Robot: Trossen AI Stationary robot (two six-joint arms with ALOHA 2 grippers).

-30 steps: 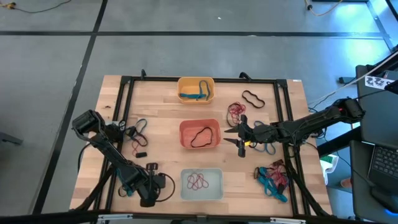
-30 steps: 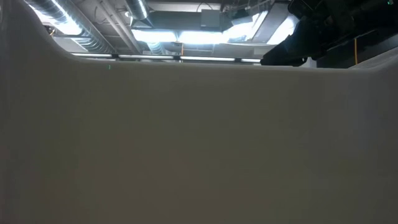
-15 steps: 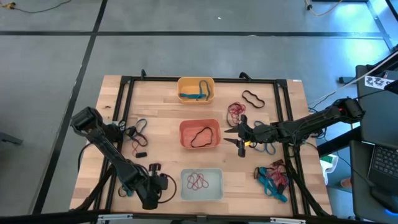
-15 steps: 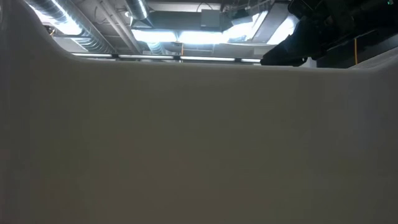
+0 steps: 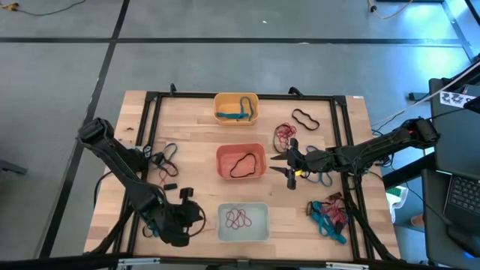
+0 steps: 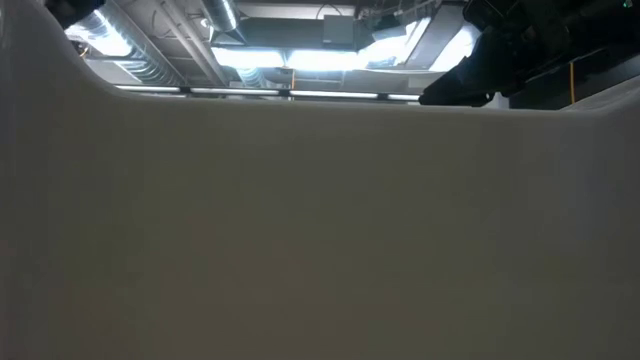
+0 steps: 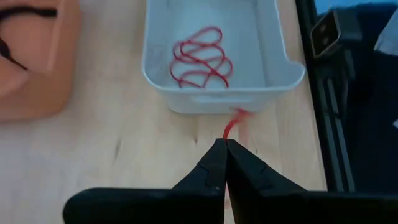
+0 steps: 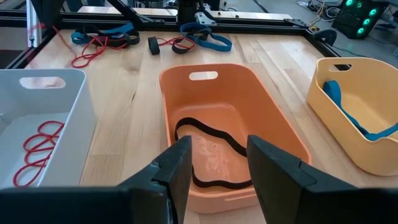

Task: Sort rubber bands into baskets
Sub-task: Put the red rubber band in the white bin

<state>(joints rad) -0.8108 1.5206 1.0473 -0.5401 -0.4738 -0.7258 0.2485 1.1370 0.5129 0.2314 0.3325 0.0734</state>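
Pale wooden table [image 5: 195, 127], black metal frame [image 5: 240, 97] along its edges, grey floor [image 5: 60, 67], possibly a laptop [image 5: 459, 196] at right

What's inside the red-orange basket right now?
One black rubber band lies looped on the floor of the red-orange basket. The right pincer, open, covers part of the near wall, so that corner is hidden.

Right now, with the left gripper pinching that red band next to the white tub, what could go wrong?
The left gripper holds only the tip of the red band, outside the white tub; it may slip free or land on the table. The band's end seems to touch the tub's wall and could catch there. The right gripper hangs open beside the orange tub, clear of this.
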